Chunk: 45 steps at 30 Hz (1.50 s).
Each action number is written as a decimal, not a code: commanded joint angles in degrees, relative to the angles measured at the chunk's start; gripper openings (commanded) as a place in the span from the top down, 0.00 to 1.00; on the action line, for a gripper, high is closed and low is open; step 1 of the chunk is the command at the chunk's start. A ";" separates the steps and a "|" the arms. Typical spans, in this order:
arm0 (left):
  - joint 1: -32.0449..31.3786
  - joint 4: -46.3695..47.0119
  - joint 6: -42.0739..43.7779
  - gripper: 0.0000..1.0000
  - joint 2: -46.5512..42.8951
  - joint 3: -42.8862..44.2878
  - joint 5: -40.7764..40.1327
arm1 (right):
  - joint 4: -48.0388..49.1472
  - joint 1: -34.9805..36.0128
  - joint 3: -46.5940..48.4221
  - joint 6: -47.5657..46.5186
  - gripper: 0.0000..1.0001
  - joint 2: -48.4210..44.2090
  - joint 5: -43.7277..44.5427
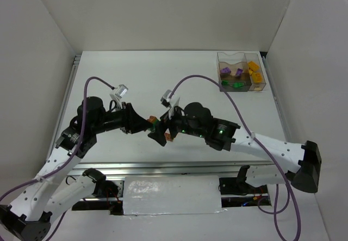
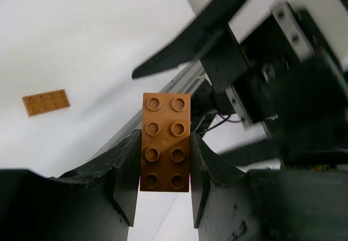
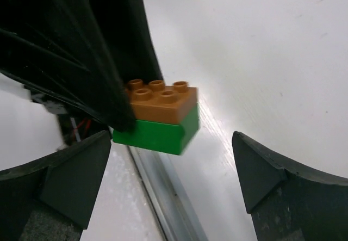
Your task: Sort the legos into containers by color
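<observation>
Left jaws tight on brown-on-green brick [image 3: 160,116], right jaws wide around it.

L fingers [image 2: 126,184] clamped tight, R fingers [image 3: 266,170] spread wide

Top view overhead, far; wrist views close, share brown brick [image 2: 165,142].

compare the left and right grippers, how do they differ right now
The left gripper has its fingers shut on the brown-over-green lego; the right gripper has them wide open. The left gripper holds that lego; the right gripper holds nothing. Both have black fingers flanking it.
</observation>
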 commanded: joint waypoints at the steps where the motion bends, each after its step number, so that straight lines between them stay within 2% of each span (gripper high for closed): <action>1: -0.13 6.64 3.24 1.00 -1.00 0.39 7.57 | 0.86 -5.68 -1.50 4.29 0.00 -6.74 -14.62; 2: -0.13 7.95 4.20 1.00 -0.92 0.39 9.00 | 2.34 -9.35 -3.51 6.30 0.00 -8.07 -22.83; 4: -0.13 10.24 4.65 1.00 -1.35 -0.75 13.46 | 4.98 -11.93 -5.72 8.51 0.00 -12.02 -29.83; 10: -0.13 21.83 3.07 1.00 -1.62 -4.18 23.76 | 7.63 -12.29 -4.76 12.38 0.05 -14.68 -39.51; 15: -0.13 23.52 3.68 1.00 -3.11 -4.71 26.15 | 7.54 -12.38 -2.39 14.58 0.15 -12.57 -41.37; 20: -0.21 24.14 3.68 1.00 -4.17 -4.98 27.12 | 6.14 -12.20 -1.95 13.97 0.22 -10.37 -37.70; 24: -0.13 24.23 3.77 1.00 -4.70 -5.59 27.65 | 7.10 -12.20 -2.65 14.49 0.35 -10.72 -35.13; 34: -0.13 25.63 3.33 1.00 -4.52 -6.03 29.05 | 13.69 -12.20 -2.83 18.10 0.39 -8.88 -42.60; 37: -0.13 25.90 3.24 1.00 -4.35 -6.12 29.40 | 15.18 -12.20 -3.00 18.71 0.48 -8.53 -43.04; 45: -0.21 25.98 3.07 1.00 -3.64 -6.12 28.79 | 16.07 -10.89 -2.56 19.16 0.59 -6.77 -43.74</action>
